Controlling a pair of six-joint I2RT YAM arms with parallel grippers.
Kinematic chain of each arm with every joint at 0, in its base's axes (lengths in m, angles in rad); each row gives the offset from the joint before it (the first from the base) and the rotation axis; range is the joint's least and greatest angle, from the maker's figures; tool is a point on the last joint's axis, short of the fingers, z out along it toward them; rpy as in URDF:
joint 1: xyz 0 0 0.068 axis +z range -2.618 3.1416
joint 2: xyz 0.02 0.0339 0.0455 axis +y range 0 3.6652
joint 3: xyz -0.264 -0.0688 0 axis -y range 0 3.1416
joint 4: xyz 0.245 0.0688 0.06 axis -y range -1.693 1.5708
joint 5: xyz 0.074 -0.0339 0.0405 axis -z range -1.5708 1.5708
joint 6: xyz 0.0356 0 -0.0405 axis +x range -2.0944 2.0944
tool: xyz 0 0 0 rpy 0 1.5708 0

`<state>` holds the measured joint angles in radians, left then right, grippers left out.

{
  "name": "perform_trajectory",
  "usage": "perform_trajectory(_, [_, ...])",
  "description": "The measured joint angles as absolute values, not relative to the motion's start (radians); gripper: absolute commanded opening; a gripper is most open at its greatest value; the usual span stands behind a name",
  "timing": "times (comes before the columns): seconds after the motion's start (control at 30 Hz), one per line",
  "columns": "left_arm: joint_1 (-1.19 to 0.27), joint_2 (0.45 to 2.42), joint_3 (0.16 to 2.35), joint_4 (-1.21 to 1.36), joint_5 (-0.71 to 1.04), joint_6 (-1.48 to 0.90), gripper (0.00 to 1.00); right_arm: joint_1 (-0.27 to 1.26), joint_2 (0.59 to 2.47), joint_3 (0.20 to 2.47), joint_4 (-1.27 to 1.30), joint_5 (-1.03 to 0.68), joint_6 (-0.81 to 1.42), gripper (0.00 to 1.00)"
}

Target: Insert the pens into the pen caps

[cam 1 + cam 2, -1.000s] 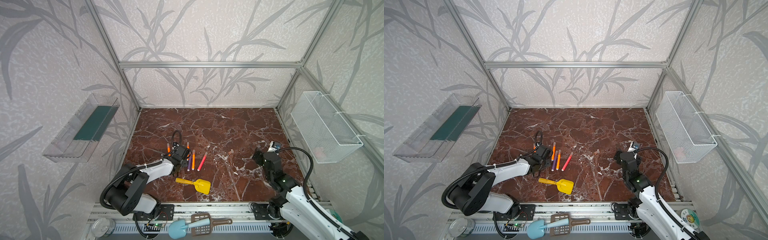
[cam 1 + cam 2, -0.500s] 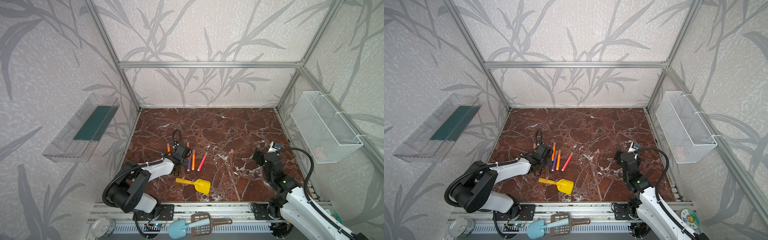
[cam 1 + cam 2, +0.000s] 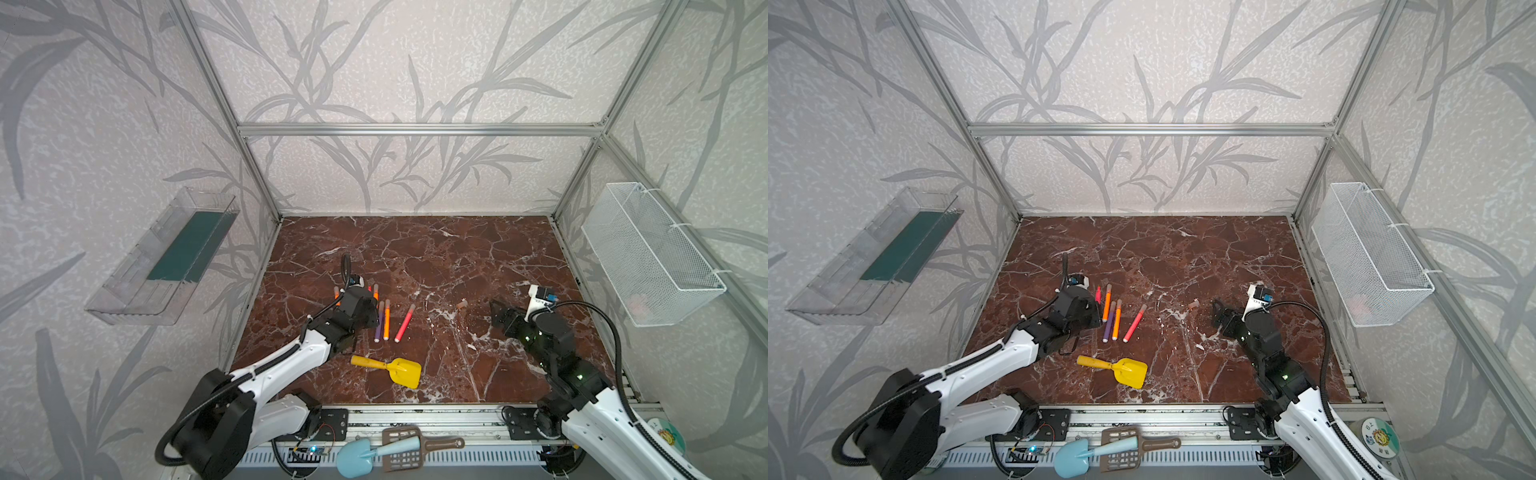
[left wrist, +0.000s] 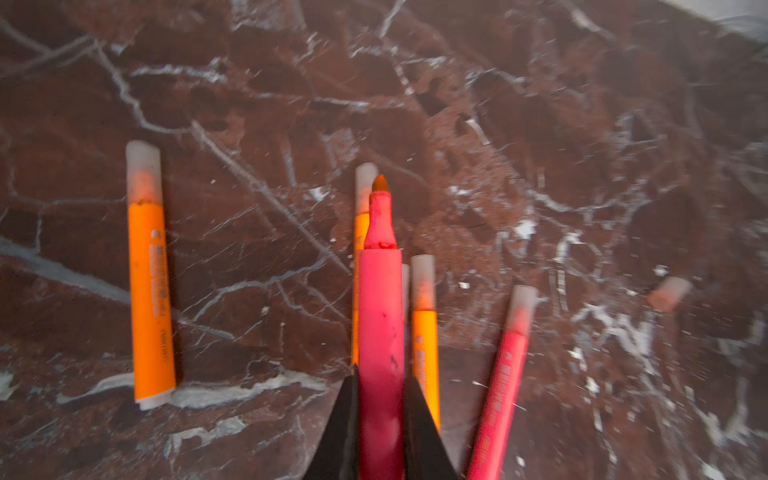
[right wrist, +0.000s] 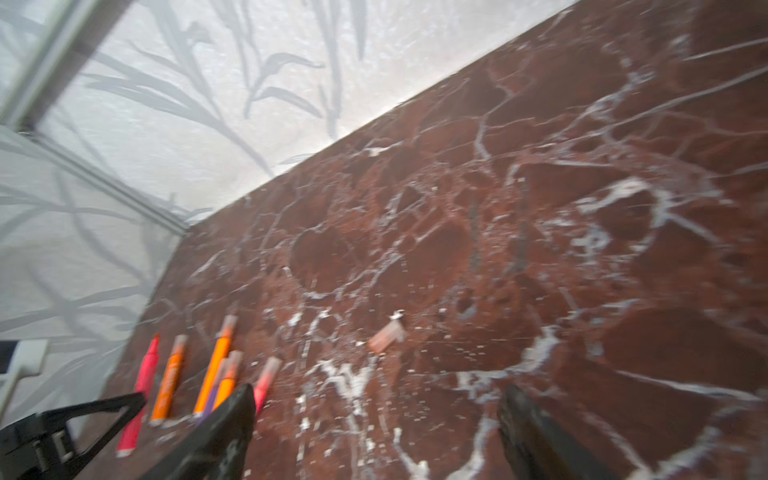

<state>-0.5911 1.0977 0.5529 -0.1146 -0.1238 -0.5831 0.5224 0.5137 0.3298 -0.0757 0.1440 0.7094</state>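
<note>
Grip comes first: the left gripper (image 4: 381, 376) is pinched shut on a red-pink pen (image 4: 380, 316), one jaw on each side of the barrel. The bare felt tip sticks straight out ahead along the gripper's own line. Around that tip the capped pens (image 4: 149, 291) lie flat on the marble table (image 4: 540, 124) — none of them looks to need work. Farther off, the one loose pen cap (image 3: 461, 305) lies on its side, well to the right of the held pen in both top views, past the capped row. It sits just in front of the right gripper (image 5: 378, 392), whose jaws stand wide apart and empty, so the right arm is much the nearer. The cap's long axis runs slantwise to the held pen — which end is open is too blurred to tell. The cap probably has to be picked up and turned mouth-on to the tip before the two can meet.
</note>
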Motion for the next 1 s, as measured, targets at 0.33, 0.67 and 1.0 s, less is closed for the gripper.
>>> perform_trajectory(0.33, [-0.847, 0.872, 0.489, -0.031, -0.033, -0.479, 0.0, 0.906, 0.793, 0.308, 0.279, 0.112, 0.841, 0.89])
perform_trajectory(0.67, [-0.93, 0.907, 0.442, 0.073, 0.021, -0.446, 0.0, 0.989, 1.062, 0.424, 0.469, 0.141, 0.871, 0.82])
perform_trajectory(1.0, [-0.96, 0.92, 0.44, 0.118, 0.037, -0.426, 0.0, 0.991, 1.244, 0.497, 0.555, 0.121, 0.911, 0.66])
